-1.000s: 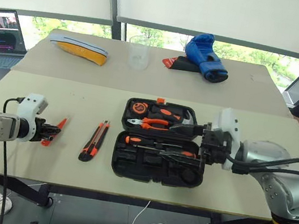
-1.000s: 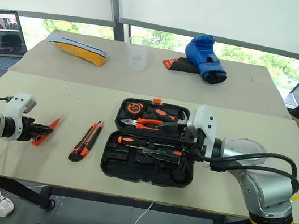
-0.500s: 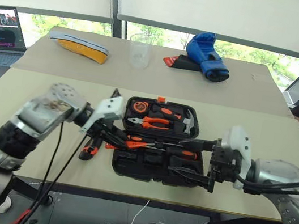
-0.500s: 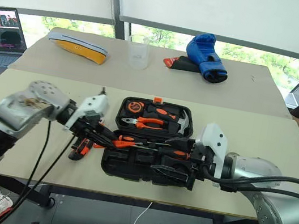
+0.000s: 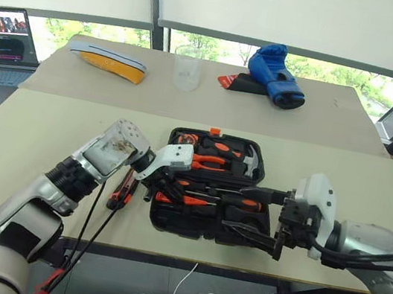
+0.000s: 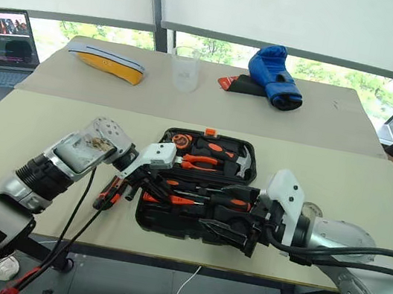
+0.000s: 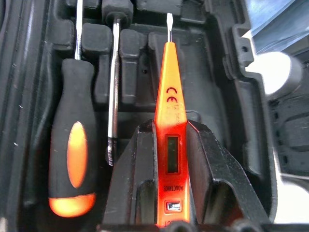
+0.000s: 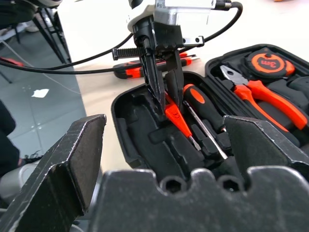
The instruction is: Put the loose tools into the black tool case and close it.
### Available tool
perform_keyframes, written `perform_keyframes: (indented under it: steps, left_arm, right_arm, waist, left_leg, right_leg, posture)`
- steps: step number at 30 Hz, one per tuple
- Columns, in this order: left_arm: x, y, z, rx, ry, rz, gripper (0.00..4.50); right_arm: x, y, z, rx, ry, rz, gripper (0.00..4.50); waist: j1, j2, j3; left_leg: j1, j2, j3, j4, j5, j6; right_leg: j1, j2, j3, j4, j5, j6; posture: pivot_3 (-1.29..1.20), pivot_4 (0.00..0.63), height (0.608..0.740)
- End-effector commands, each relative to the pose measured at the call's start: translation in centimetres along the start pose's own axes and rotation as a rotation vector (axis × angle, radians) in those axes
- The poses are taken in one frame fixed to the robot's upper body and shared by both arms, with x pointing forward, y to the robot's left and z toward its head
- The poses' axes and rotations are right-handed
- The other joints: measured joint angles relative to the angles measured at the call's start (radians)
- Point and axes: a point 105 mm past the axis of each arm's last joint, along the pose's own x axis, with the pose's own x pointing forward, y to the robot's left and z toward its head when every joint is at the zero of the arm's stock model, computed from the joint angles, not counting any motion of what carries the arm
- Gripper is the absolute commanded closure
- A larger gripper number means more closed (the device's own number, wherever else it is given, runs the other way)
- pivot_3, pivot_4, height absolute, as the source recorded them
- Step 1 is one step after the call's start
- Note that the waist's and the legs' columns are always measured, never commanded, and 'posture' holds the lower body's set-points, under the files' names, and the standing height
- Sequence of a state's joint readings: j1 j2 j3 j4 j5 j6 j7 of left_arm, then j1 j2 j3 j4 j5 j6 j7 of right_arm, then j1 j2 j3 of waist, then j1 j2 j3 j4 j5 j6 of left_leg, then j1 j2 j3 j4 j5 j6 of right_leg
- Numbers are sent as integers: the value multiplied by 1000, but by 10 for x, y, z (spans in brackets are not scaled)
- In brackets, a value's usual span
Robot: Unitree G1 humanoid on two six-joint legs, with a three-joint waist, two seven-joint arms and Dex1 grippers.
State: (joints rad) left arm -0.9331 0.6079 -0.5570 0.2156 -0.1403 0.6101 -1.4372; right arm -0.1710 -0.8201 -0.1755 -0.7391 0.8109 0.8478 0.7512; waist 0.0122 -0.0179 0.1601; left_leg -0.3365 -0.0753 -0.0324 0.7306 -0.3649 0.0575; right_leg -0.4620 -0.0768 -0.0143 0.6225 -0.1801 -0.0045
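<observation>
Small all-orange screwdriver (image 7: 170, 140) sits clamped between the two black fingers of the left gripper (image 5: 167, 190), over the near half of the open black tool case (image 5: 161, 220). Its long axis runs along the gripper's fingers, and its flat metal tip points away from the gripper toward the moulded recesses. Just beside it in the case lie a black-and-orange handled screwdriver (image 7: 71, 154) and a bare metal shaft (image 7: 114, 82), roughly parallel to it. The far half of the case holds orange-handled pliers (image 5: 209, 162), a tape measure (image 5: 185, 139) and a hammer (image 5: 249, 158). An orange-black utility knife (image 6: 108, 191) lies on the table (image 5: 32, 135) just beside the case's left edge, under the left arm. The right gripper (image 5: 264, 217) hangs at the case's near right corner, fingers spread wide, holding nothing. A blue boxing glove (image 5: 275, 74) lies near the table's far edge.
</observation>
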Motion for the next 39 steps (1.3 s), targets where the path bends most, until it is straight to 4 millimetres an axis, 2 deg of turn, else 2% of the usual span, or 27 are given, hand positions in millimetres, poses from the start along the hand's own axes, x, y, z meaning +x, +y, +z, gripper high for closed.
perform_keyframes:
  steps: [1, 9, 11, 14, 18, 19, 20, 23, 27, 32, 39]
  left_arm:
    - [4, 5, 3, 37, 22, 7, 4090]
    - [9, 12, 1, 30, 40, 22, 4090]
    - [8, 11, 2, 15, 27, 7, 3090]
    - [4, 8, 7, 6, -4, -9, 2083]
    - [-17, -3, 23, -14, -127, -64, 627]
    - [-22, -4, 24, -18, -156, -68, 317]
    - [-26, -6, 24, -19, -181, -71, 317]
    - [-35, -8, 20, -11, -247, -63, 887]
    - [-35, -4, 21, 3, -386, 0, 2430]
    - [-14, -5, 15, 14, -481, 25, 4370]
    - [8, 6, -5, 48, -407, 128, 4472]
  right_arm:
    - [-4, 4, 9, -38, -17, -7, 0]
    - [-4, 6, 9, -38, -21, -18, 0]
    - [-4, 5, 9, -43, -22, -21, 0]
    - [-4, 3, 9, -43, -23, -27, 0]
    - [-5, 3, 8, -41, -21, -26, 0]
    - [-5, 4, 8, -40, -21, -25, 0]
    - [-5, 4, 8, -39, -20, -24, 0]
    - [-5, 4, 7, -37, -17, -23, 0]
    - [-6, 3, 7, -35, -16, -27, 0]
    - [-5, 1, 7, -33, -15, -29, 0]
    - [-6, 0, 9, -32, -16, -30, 0]
  waist:
    - [0, 0, 0]
    - [0, 0, 0]
    - [1, 0, 0]
    - [1, 0, 0]
    - [0, 0, 0]
    - [0, 0, 0]
    - [0, 0, 0]
    - [-3, 0, 0]
    - [-1, 0, 0]
    - [8, 0, 0]
    - [5, 0, 0]
  left_leg:
    - [0, 0, 0, 0, 0, 0]
    - [0, 0, 0, 0, 0, 0]
    - [0, 0, 0, 0, 0, 0]
    - [0, 0, 0, 1, 0, 0]
    - [0, 0, 0, 1, 0, 1]
    - [0, 0, 0, 1, 0, 1]
    - [0, 0, 0, 1, 0, 1]
    - [0, 0, 0, 1, 0, 1]
    - [0, 0, 0, 1, 0, 1]
    - [0, 0, 0, 1, 0, 1]
    - [0, 0, 0, 1, 0, 0]
  right_leg:
    - [0, 0, 0, 0, 0, 0]
    - [1, 0, 0, 1, 0, 0]
    - [1, 0, 0, 1, 0, 0]
    - [1, 0, 0, 1, 0, 0]
    - [1, 0, 0, 1, 0, 0]
    - [0, 0, 0, 1, 0, 0]
    - [0, 0, 0, 1, 0, 0]
    - [0, 1, 0, 1, 0, 0]
    - [0, 0, 0, 1, 0, 0]
    - [1, 0, 0, -2, 1, 1]
    - [1, 0, 0, -2, 1, 1]
  posture:
    - [0, 150, 731]
    - [0, 150, 731]
    - [0, 150, 731]
    - [0, 150, 731]
    - [0, 150, 731]
    - [0, 150, 731]
    - [0, 150, 731]
    - [0, 150, 731]
    - [0, 150, 731]
    - [0, 150, 731]
    - [0, 150, 731]
